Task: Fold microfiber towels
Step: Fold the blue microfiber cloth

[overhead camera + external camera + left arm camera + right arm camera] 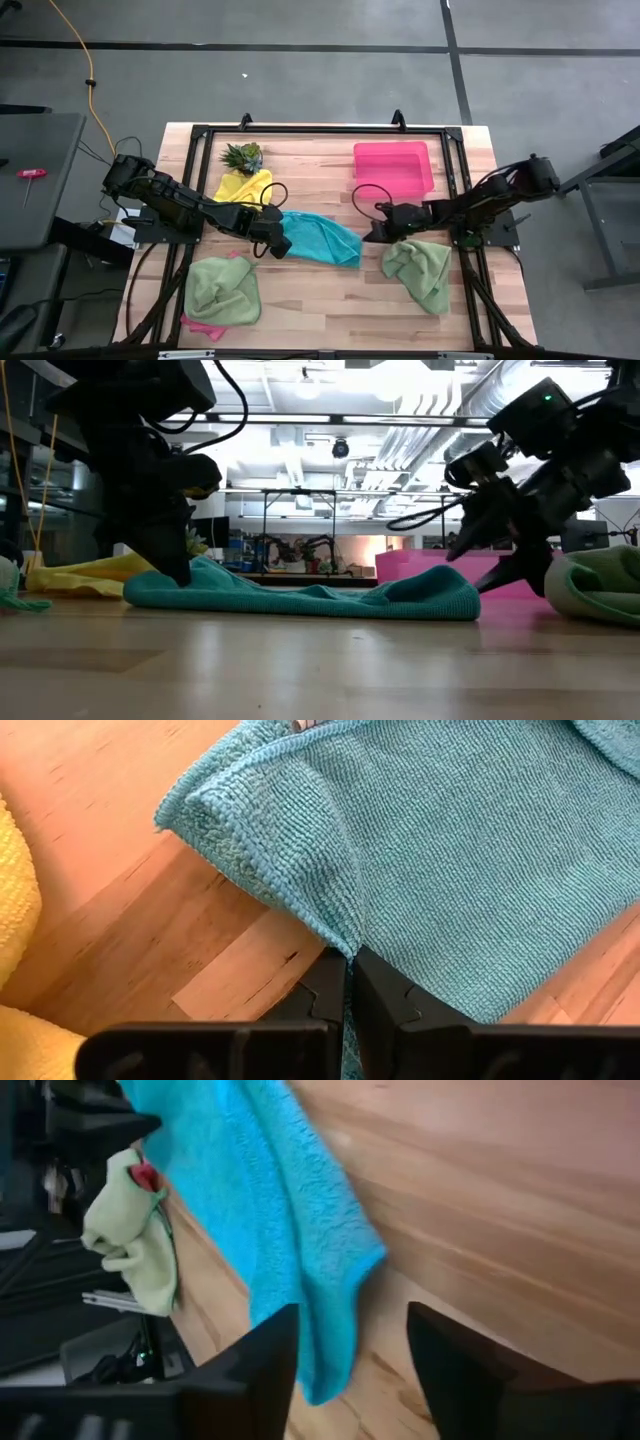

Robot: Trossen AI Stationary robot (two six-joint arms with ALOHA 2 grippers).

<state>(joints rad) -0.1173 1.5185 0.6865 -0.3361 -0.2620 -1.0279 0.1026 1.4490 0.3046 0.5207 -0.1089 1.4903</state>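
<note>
Jaws first: from above, the left gripper [272,240] is pinched shut on the left edge of the teal towel [322,238], which lies at the middle of the bench [330,300]. The right gripper [378,229] sits just off the towel's right end with its fingers parted, holding nothing. I judge that the left pinch keeps one edge anchored for a fold. A yellow towel [244,186] lies toward the far left corner beside a small spiky plant [242,155], and a pink tray [393,166] sits by the far edge. One light green towel [222,290] rests near the front left corner over a mostly hidden pink towel [200,326]; another green towel [420,270] lies toward the front right.

At table height, the teal towel [300,596] is a low, slumped ridge on the wood. The left gripper [172,565] comes down on one end; the right gripper [500,565] hangs clear of the other end.

Through the left wrist camera, the two dark fingers [325,995] meet on a raised tuck of teal cloth [450,850], with yellow pile [15,900] at the margin. How much cloth is caught below the tips is hidden.

Through the right wrist camera, the fingers [265,1355] stand apart, and the teal towel [270,1210] runs off between them, blurred. Whether it touches either finger I cannot tell.
</note>
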